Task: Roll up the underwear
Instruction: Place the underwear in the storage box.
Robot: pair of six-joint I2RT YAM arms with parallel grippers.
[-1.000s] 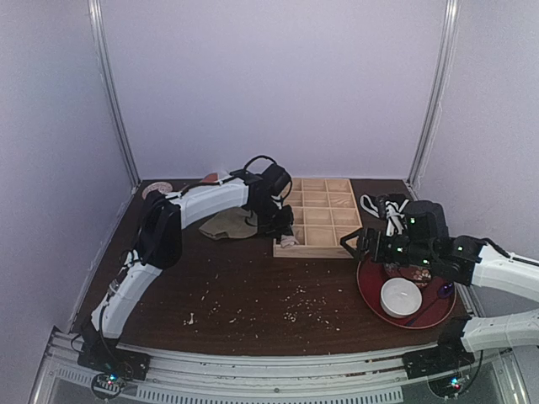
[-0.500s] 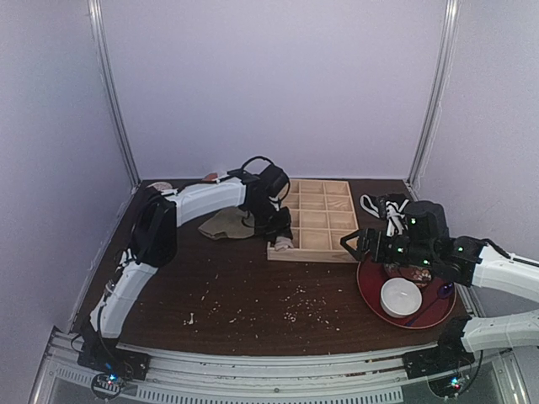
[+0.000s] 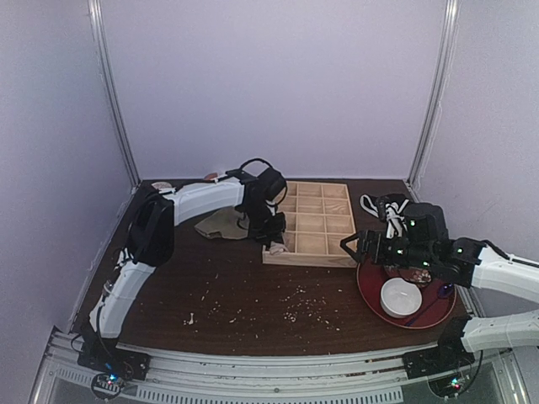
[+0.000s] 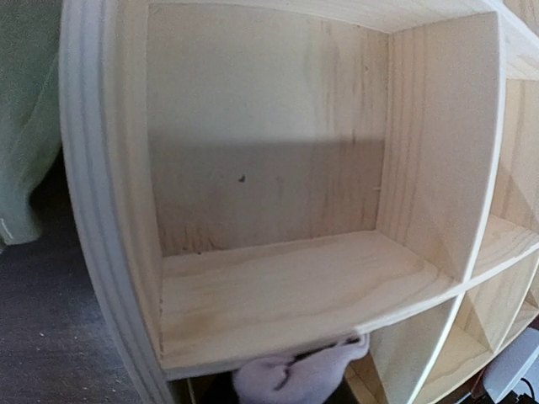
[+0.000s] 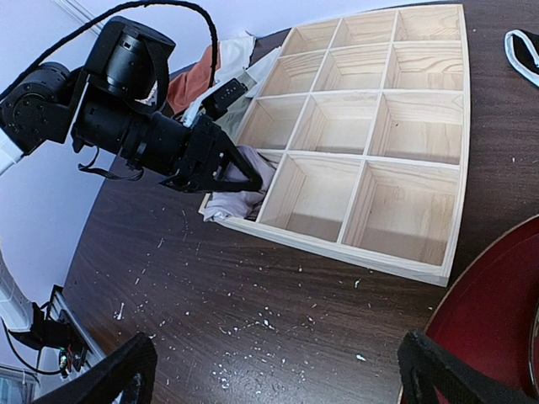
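The underwear (image 5: 229,202) is a pale mauve bundle stuffed into the near-left compartment of the wooden tray (image 3: 328,254). It bulges over that corner of the tray. My left gripper (image 5: 244,181) reaches down into the same compartment, its black fingers closed round the bundle. In the left wrist view the bundle (image 4: 295,377) pokes out under a wooden divider, and the fingers themselves are hidden. My right gripper (image 5: 282,379) hovers open over the bare table in front of the tray, holding nothing.
An olive-green cloth (image 3: 221,223) lies left of the tray, and an orange-red and white cloth (image 5: 198,76) lies behind it. A red plate (image 3: 370,286) with a white bowl (image 3: 400,296) sits under the right arm. A black-and-white cloth (image 3: 379,204) is at the back right. Crumbs (image 3: 303,303) dot the table.
The wooden tray has slid left and a little toward the near edge, along with the left gripper and the bundle. The right arm has not moved.
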